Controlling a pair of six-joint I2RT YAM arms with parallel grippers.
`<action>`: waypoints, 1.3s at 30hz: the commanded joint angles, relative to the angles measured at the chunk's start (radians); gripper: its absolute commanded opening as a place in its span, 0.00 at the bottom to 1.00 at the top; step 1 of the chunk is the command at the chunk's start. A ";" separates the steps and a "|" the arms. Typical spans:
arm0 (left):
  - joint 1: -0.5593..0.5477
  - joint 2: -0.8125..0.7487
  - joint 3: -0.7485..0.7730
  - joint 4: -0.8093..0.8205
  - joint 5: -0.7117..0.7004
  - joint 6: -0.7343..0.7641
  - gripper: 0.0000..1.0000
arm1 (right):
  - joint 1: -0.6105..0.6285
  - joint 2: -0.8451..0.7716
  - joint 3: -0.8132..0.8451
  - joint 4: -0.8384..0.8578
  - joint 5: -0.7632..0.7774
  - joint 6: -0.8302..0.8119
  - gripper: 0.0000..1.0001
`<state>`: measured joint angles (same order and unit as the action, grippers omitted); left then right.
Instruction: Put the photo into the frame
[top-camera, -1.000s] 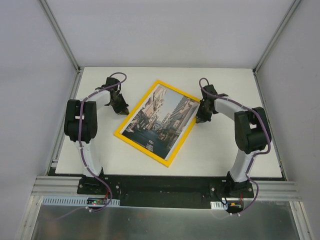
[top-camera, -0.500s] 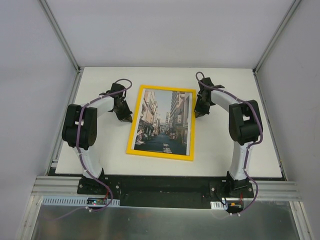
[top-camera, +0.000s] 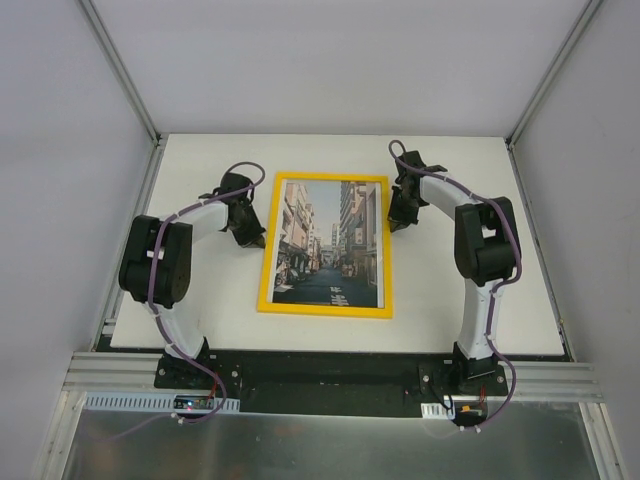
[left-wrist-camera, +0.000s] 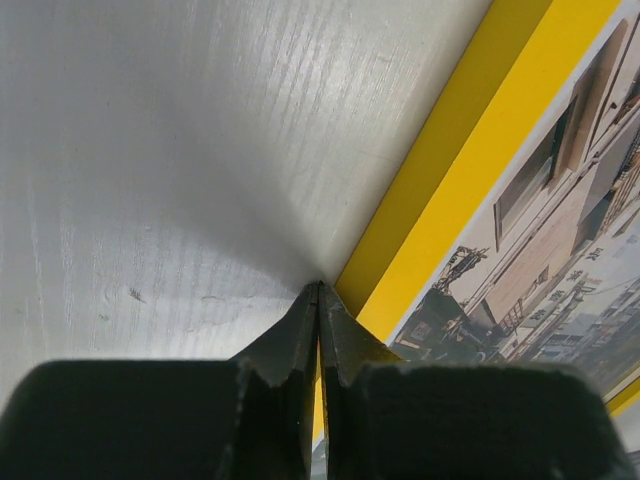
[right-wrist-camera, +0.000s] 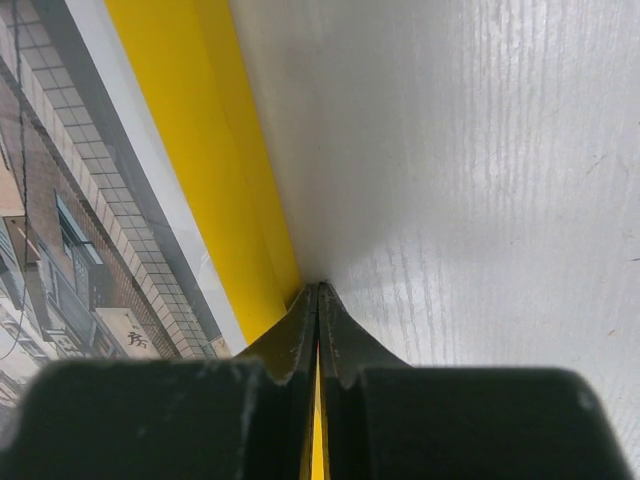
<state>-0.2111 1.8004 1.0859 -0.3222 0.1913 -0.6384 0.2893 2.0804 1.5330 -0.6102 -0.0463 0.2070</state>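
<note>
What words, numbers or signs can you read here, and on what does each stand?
No text can be read for certain.
Shop signs in the photo, from above: too small to read.
One sign in the right wrist view: a single dark character, too blurred.
The frame: no text.

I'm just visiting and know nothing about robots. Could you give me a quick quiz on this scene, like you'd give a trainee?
1. True or false: the photo lies inside the frame, flat on the table.
2. The left jaws and the right jaws are: A wide open; B shut, tips at the frame's outer edges; C clamped on the photo.
3. Fill in: the frame's front is coloured ____.
Key: 1 true; 2 B; 3 yellow.
</note>
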 joint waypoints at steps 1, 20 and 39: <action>-0.066 -0.030 -0.053 -0.005 0.071 -0.038 0.00 | 0.034 0.020 -0.008 0.062 -0.109 0.017 0.01; 0.038 -0.113 0.130 -0.107 -0.022 0.046 0.19 | -0.091 -0.192 0.002 -0.003 -0.060 -0.020 0.23; -0.008 -1.034 -0.274 -0.212 -0.029 0.177 0.99 | -0.105 -1.356 -0.712 0.018 0.040 -0.009 0.96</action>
<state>-0.2211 0.9188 0.8856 -0.4801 0.1486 -0.5346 0.1822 0.9001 0.9218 -0.5621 -0.0624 0.1787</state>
